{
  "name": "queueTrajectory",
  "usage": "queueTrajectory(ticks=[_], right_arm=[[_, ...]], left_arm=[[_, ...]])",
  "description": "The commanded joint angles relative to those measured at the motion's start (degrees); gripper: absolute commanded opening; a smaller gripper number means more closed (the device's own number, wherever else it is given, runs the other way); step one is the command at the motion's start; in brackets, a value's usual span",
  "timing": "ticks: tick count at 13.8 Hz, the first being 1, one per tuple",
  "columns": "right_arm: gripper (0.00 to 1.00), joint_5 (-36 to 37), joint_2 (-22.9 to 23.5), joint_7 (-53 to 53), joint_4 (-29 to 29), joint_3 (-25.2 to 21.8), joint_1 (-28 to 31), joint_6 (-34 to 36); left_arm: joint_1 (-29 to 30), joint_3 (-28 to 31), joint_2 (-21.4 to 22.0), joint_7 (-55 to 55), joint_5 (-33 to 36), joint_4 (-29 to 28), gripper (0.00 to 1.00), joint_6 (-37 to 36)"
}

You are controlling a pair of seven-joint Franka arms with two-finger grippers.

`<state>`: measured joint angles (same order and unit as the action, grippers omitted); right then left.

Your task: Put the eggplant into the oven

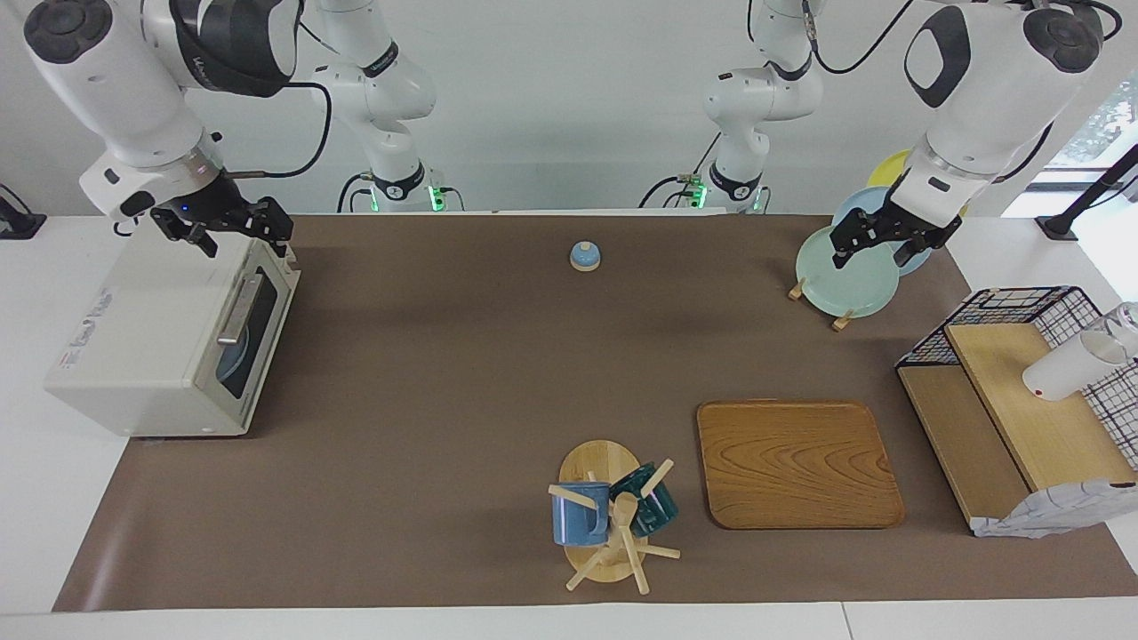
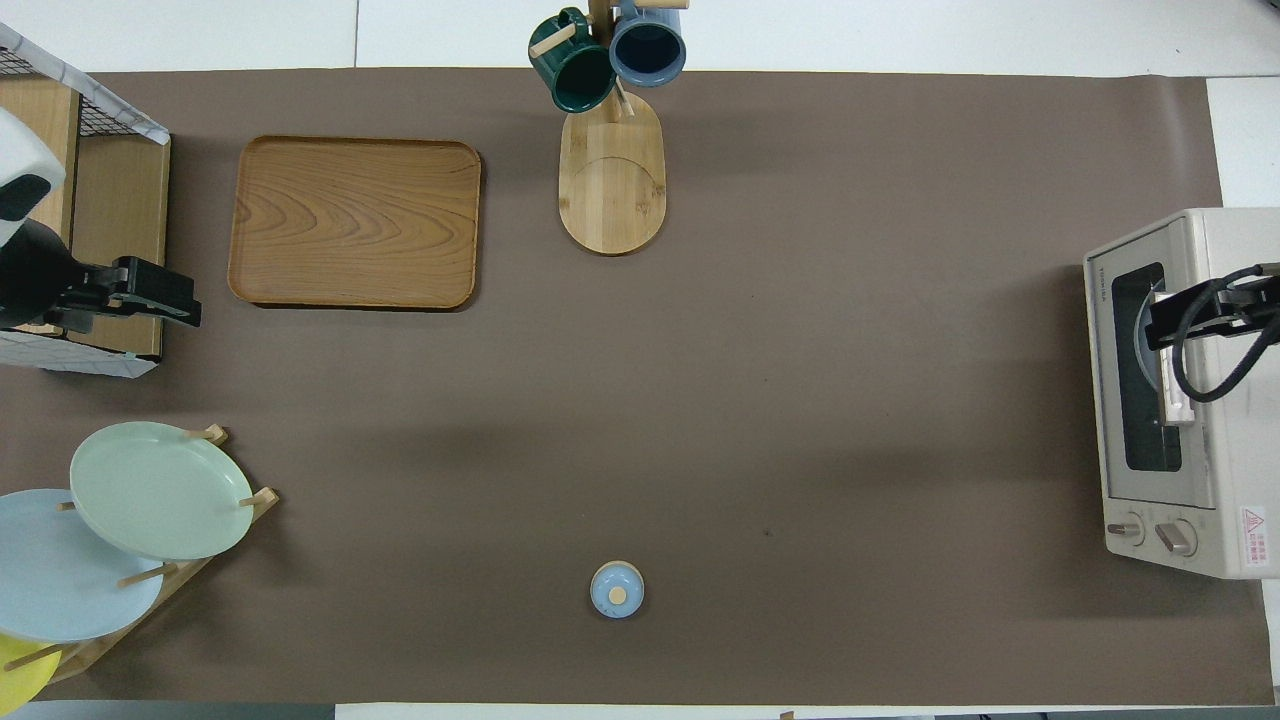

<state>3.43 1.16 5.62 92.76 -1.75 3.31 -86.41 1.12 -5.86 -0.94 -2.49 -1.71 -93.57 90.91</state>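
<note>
The off-white toaster oven (image 1: pixel 151 356) stands at the right arm's end of the table with its dark glass door shut. It also shows in the overhead view (image 2: pixel 1200 520). A pale round shape shows dimly through the glass. The eggplant is not visible in either view. My right gripper (image 1: pixel 249 240) hangs just above the oven's top front edge, over the bar handle (image 1: pixel 238 309); in the overhead view it (image 2: pixel 1160 325) covers part of the door. My left gripper (image 1: pixel 871 253) is raised near the plate rack and holds nothing that I can see; it also shows in the overhead view (image 2: pixel 175 305).
A plate rack (image 1: pixel 845 276) with green, blue and yellow plates and a wire and wood shelf (image 1: pixel 1013 418) stand at the left arm's end. A wooden tray (image 1: pixel 796 462), a mug tree (image 1: pixel 613 520) with two mugs and a small blue bell (image 1: pixel 585 256) sit mid-table.
</note>
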Motion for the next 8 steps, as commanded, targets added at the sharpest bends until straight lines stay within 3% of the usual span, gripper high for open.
queueTrajectory(ticks=[1,8], right_arm=[[1.00,-0.97,-0.64,-0.61,0.06,0.43,0.65,0.71],[1.00,-1.05,-0.64,-0.52,0.23,0.34,1.00,0.80]], left_arm=[[0.55,-0.29,1.29,0.47,0.57,-1.44,1.00,0.93],[0.55,-0.38,1.29,0.47,0.57,-1.44,1.00,0.93]])
